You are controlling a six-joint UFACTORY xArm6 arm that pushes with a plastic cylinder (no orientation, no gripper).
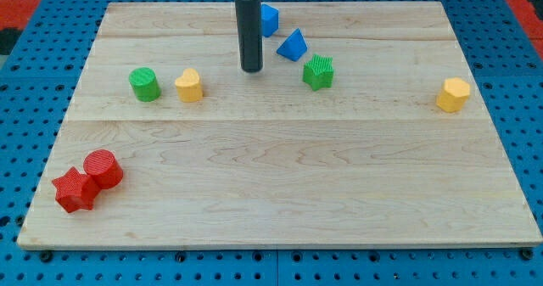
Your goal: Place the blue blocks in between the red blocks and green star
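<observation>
My tip (251, 68) rests on the board near the view's top, left of the green star (318, 72) and right of the yellow block (189, 86). A blue triangular block (293, 45) lies just up-left of the green star. A second blue block (268, 19) sits above it, partly hidden behind my rod. My tip is down-left of both blue blocks and touches neither. A red cylinder (103, 167) and a red star (75, 190) sit together at the view's bottom left.
A green cylinder (145, 84) stands left of the yellow block. Another yellow block (453, 94) sits at the view's right. The wooden board (280, 184) lies on a blue pegboard.
</observation>
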